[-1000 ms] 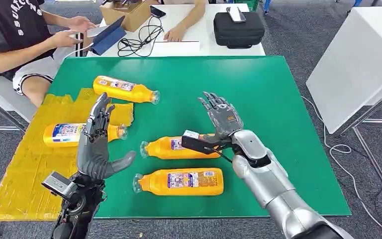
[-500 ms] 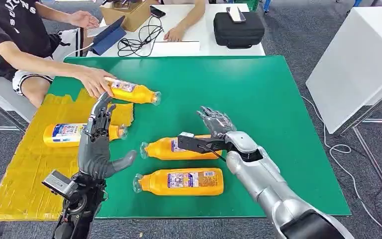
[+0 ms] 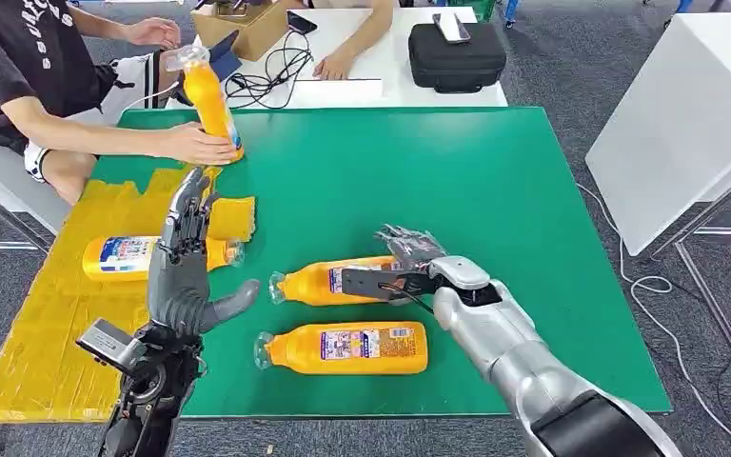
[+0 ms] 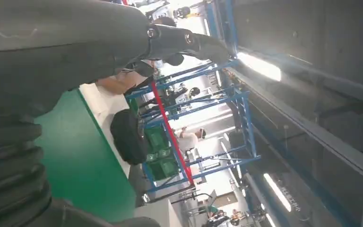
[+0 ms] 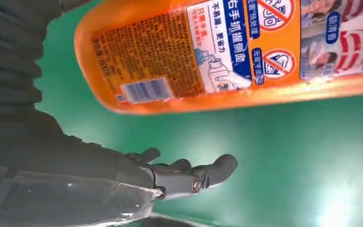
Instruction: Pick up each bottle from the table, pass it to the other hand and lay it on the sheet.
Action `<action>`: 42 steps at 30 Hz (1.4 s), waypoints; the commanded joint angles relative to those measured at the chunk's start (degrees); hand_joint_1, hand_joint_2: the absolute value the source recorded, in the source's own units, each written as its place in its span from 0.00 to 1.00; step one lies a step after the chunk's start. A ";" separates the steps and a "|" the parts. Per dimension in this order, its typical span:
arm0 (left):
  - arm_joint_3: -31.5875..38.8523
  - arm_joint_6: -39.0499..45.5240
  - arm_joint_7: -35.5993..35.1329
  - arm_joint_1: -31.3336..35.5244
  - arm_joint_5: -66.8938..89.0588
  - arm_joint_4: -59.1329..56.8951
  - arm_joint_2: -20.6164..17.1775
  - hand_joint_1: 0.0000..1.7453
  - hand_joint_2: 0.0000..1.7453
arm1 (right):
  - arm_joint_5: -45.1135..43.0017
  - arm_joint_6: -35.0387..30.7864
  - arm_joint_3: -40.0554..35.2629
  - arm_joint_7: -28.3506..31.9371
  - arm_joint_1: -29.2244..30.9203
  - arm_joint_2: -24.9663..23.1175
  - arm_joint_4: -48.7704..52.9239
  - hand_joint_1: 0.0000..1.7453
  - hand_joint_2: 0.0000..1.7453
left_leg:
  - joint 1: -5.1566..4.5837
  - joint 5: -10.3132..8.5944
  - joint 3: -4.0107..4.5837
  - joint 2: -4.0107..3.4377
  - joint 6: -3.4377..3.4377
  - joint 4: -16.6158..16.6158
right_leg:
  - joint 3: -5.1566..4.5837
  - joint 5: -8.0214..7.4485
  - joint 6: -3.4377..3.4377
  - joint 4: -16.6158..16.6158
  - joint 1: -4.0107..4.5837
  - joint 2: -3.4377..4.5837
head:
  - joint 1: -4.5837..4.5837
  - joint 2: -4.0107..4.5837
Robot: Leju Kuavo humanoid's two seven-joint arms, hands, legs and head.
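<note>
You see a green table top (image 3: 495,190) that looks smooth and matt, with a soft glare on it in the right wrist view. The yellow sheet (image 3: 38,324) looks like crinkled, taped film with a dull sheen. The orange bottles (image 3: 347,347) look like glossy plastic with slick printed paper or film labels (image 5: 246,42). Your right arm (image 3: 523,357) is brushed silver metal; the right hand (image 3: 409,252) and left hand (image 3: 183,271) look like dark grey matt plastic with ribbed covers (image 5: 9,71). The black case (image 3: 457,57) looks like woven cloth. The box (image 3: 243,24) is brown cardboard.
</note>
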State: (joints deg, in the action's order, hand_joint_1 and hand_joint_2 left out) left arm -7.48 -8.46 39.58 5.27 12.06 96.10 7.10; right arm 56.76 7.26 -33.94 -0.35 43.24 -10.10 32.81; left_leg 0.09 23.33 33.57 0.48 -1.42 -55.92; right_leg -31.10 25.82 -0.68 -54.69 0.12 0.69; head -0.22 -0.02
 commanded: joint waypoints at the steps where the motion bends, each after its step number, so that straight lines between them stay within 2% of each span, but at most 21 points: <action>1: 0.28 -0.01 -0.32 2.66 -0.12 -3.86 0.45 0.00 1.00 | -0.20 0.66 -1.15 0.16 3.98 -0.47 -7.17 0.00 1.00 | 0.02 0.09 -0.19 0.07 0.04 -0.01 | 0.25 0.10 -0.06 0.04 0.02 -0.15 | 0.00 0.00; 19: -0.46 -0.25 -1.47 3.85 -0.39 -3.80 0.69 0.00 1.00 | 0.21 1.28 -2.60 -0.52 3.66 -0.53 -10.00 0.00 1.00 | 0.06 0.13 -0.27 0.07 0.07 -0.02 | 0.35 0.13 -0.07 0.06 0.06 -0.18 | 0.00 0.00; 20: -0.49 -0.29 -1.47 3.88 -0.39 -3.85 0.67 0.00 1.00 | 0.46 1.24 -2.83 -0.83 3.70 -0.52 -10.20 0.06 1.00 | 0.07 0.15 -0.28 0.08 0.06 -0.04 | 0.37 0.14 -0.07 0.06 0.07 -0.19 | 0.00 0.00; 21: -0.52 -0.32 -1.47 3.99 -0.41 -3.98 0.65 0.00 1.00 | 0.63 1.16 -3.01 -0.97 3.68 -0.52 -10.46 0.58 1.00 | 0.04 0.09 -0.19 0.05 0.05 0.00 | 0.24 0.09 -0.06 0.05 0.03 -0.14 | 0.00 0.00; 22: -0.59 -0.41 -1.47 4.19 -0.46 -4.18 0.64 0.00 1.00 | 0.87 0.98 -3.31 -1.17 3.69 -0.53 -10.92 0.82 1.00 | 0.11 0.23 -0.41 0.04 0.09 -0.06 | 0.51 0.19 -0.09 0.08 0.11 -0.18 | 0.00 0.00; 23: -0.63 -0.49 -1.48 4.44 -0.49 -4.40 0.66 0.00 1.00 | 1.03 0.85 -3.49 -1.35 3.69 -0.57 -11.33 0.94 1.00 | 0.02 0.09 -0.20 0.05 0.04 0.01 | 0.24 0.09 -0.06 0.05 0.02 -0.14 | -0.02 0.00; 24: -0.64 -0.55 -1.51 4.67 -0.52 -4.62 0.68 0.00 1.00 | 1.19 0.71 -3.67 -1.51 3.68 -0.57 -11.59 1.00 1.00 | 0.03 0.09 -0.22 0.07 0.05 0.01 | 0.28 0.10 -0.06 0.06 0.03 -0.16 | 0.00 0.00; 42: -0.67 -0.51 -1.50 4.37 -0.59 -4.76 0.56 0.00 1.00 | 2.26 -1.62 -4.35 -1.95 2.69 0.53 -10.71 1.00 1.00 | 0.04 0.06 -0.24 0.10 0.04 0.04 | 0.30 0.08 -0.06 0.10 0.04 -0.20 | 0.00 0.00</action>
State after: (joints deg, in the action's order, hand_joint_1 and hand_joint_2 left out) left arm -7.50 -8.96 38.34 8.19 11.74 94.27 7.61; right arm 58.86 5.66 -36.06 -1.99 44.66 -10.86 25.38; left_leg 0.10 23.33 33.55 0.46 -1.42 -55.92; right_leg -31.10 25.82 -0.68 -54.69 0.12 0.70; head -0.22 -0.02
